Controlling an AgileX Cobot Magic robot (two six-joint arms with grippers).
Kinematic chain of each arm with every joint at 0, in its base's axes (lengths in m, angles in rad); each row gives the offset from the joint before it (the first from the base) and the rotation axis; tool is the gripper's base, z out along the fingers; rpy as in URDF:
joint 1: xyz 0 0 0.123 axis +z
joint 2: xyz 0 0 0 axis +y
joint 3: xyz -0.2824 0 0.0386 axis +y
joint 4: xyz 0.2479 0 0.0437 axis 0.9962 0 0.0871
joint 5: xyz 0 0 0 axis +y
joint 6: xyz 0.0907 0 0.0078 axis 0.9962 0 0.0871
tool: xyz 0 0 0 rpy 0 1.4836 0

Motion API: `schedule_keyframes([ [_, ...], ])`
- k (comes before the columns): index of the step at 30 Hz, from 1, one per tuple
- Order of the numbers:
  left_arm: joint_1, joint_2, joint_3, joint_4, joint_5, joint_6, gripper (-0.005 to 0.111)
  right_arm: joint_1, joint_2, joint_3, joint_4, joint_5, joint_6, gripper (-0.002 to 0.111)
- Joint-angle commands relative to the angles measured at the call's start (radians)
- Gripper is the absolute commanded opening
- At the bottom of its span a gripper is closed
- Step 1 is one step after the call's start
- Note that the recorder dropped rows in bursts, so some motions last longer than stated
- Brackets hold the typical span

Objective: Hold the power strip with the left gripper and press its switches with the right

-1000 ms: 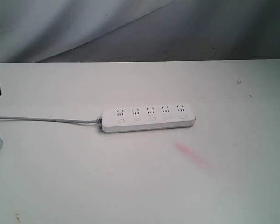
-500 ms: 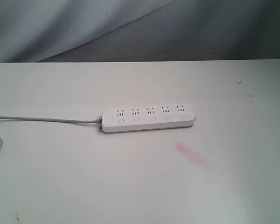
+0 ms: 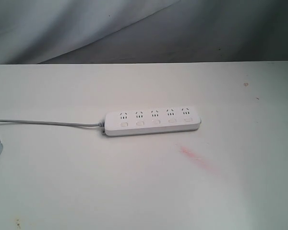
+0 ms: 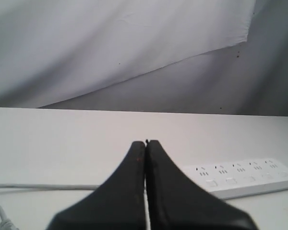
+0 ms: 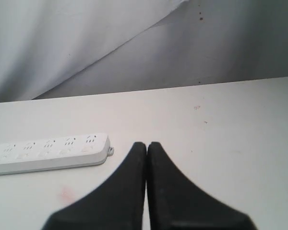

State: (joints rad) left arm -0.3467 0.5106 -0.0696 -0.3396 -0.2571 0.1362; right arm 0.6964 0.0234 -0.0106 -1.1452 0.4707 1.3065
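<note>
White table [image 3: 62, 182] w/ power strip [image 3: 152, 121] lying flat; left tool [image 4: 145, 143] & right tool [image 5: 147, 143] both closed, empty.

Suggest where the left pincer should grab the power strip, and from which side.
The power strip lies flat, its cord leaving toward the left arm's side. Probably pinch that end from above, across the narrow width, leaving the switches clear. The left pincer is shut; open it first.
</note>
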Motion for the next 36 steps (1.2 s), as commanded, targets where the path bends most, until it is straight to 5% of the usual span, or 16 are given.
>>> schedule_keyframes([
  [1, 0.0, -0.005, 0.051, -0.011, -0.038, 0.0, 0.0, -0.001, -0.005, 0.011, -0.041, -0.019, 0.069, 0.0],
  [36, 0.0, -0.005, 0.07, -0.011, -0.091, -0.003, 0.0, 0.001, -0.005, 0.011, -0.028, -0.018, 0.07, 0.0],
])
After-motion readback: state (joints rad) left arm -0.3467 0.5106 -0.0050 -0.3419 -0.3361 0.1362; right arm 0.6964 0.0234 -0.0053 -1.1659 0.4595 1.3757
